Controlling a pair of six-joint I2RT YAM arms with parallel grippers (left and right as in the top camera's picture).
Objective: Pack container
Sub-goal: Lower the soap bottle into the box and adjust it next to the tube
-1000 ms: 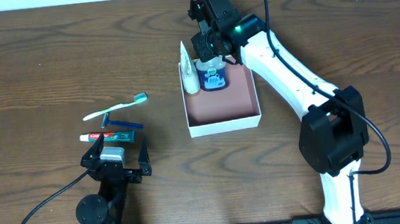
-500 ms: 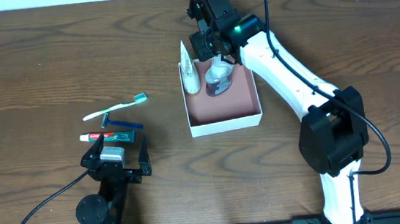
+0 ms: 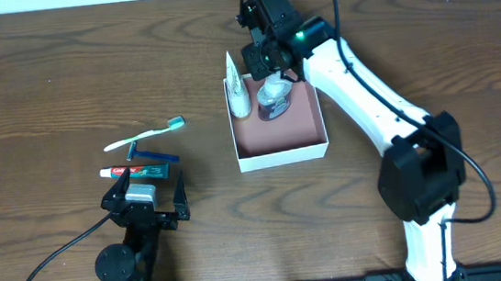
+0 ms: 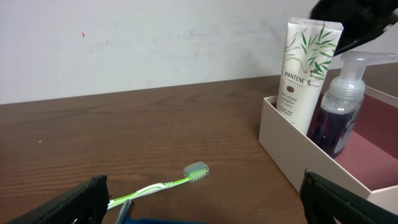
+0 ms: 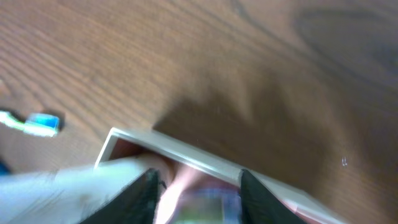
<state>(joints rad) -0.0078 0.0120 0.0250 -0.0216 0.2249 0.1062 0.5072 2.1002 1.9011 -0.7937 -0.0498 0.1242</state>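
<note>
A white box (image 3: pixel 282 159) with a pink floor holds an upright Pantene tube (image 3: pixel 237 88) and a clear pump bottle (image 3: pixel 273 99) beside it in the far left corner. My right gripper (image 3: pixel 269 70) hovers just above the bottle's pump, jaws spread; its wrist view is blurred, with the bottle top (image 5: pixel 205 202) between the fingers (image 5: pixel 147 191). A green toothbrush (image 3: pixel 144 135), a blue razor (image 3: pixel 156 156) and a toothpaste tube (image 3: pixel 134 171) lie on the table to the left. My left gripper (image 3: pixel 146 204) rests open just in front of them, holding nothing.
In the left wrist view the toothbrush (image 4: pixel 165 184) lies ahead, and the box wall (image 4: pixel 298 165), the tube (image 4: pixel 305 68) and the bottle (image 4: pixel 336 112) stand to the right. Bare wooden table surrounds the box. The right arm reaches over the box's right side.
The pump bottle went down from the right gripper's hold and now stands in the box beside the tube. The right gripper has opened and shifted slightly. The left arm has not moved.
</note>
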